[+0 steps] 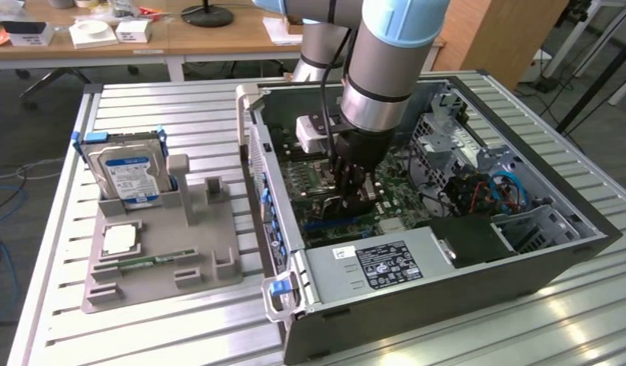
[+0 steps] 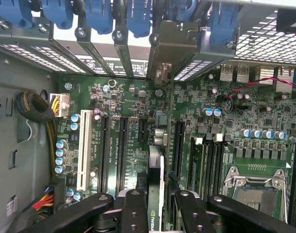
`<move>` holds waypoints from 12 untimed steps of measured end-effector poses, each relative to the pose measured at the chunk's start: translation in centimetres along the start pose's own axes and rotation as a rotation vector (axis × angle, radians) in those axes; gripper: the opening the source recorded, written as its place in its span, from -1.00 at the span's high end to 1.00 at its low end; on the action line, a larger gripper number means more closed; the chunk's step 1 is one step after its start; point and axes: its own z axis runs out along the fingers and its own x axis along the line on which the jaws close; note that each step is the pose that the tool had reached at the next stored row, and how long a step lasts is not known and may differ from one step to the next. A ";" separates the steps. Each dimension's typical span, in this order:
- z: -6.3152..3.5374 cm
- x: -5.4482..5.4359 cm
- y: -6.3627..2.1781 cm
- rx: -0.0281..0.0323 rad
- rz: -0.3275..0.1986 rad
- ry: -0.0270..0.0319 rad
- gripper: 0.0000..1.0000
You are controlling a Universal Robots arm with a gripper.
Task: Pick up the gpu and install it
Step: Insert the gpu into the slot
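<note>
Gripper is clamped on the gpu, its black fingers pressing both faces of the thin card, which stands on edge between them. The wrist view shows this grip directly; a pale logo strip runs along the card's edge, and its metal bracket end reaches the rear slot openings of the case, just beyond the fingertips. The card stands over the motherboard — whether it is seated in a slot cannot be told, since the fingers cover the card's near end.

In the exterior view the gripper is deep inside the open computer case, with the arm above it hiding much of the board; the card there is a dark shape under the fingers, hard to make out.

Outward from the gripper, the wrist view picks up the empty CPU socket and a white slot — the exterior view shows the grey parts tray right beside the case, holding the hard drive upright and a memory stick lying flat.
</note>
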 end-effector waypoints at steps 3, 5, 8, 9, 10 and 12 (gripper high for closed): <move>0.00 0.0 0.00 0.0000 -0.001 0.0000 0.47; 0.00 0.0 0.00 0.0000 -0.001 0.0004 0.47; 0.01 0.0 0.04 0.0001 -0.001 0.0004 0.47; 0.01 0.0 0.06 0.0002 -0.001 0.0004 0.47; 0.01 0.0 0.06 0.0001 -0.001 0.0004 0.47; 0.00 0.0 0.07 0.0000 -0.001 0.0005 0.47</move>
